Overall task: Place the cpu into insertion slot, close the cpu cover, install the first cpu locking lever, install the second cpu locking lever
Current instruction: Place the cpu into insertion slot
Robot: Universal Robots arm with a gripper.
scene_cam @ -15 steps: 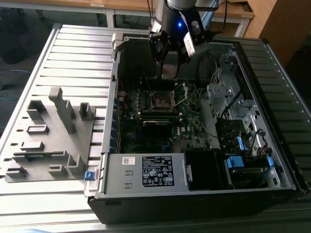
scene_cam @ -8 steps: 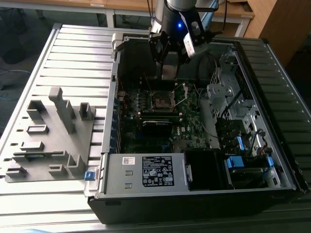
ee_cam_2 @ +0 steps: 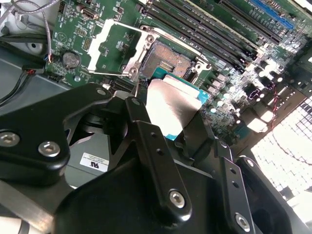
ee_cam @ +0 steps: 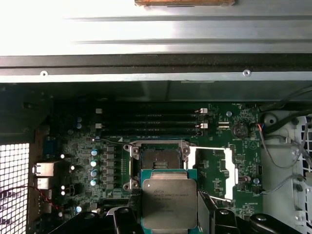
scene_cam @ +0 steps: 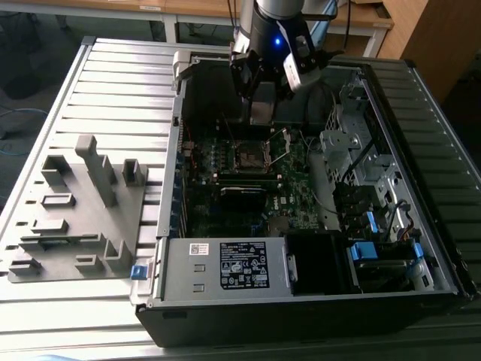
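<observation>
The gripper (scene_cam: 261,104) is clamping the cpu (ee_cam: 169,204), upper middle of the exterior view

It's holding it by the edges over the insertion slot (ee_cam: 159,159), not touching — the cpu cover (ee_cam: 214,171) is lying swung open, so the slot's sitting exposed.

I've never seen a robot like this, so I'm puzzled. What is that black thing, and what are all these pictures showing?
It is a robot arm whose gripper pinches a small silver chip, the cpu. The exterior view looks from off the arm at an open computer case on a metal table. Both wrist views come from cameras riding on the arm. The cpu hangs above the green board, not yet in the insertion slot, a dark square socket. The cpu cover stands flipped open beside it.
</observation>
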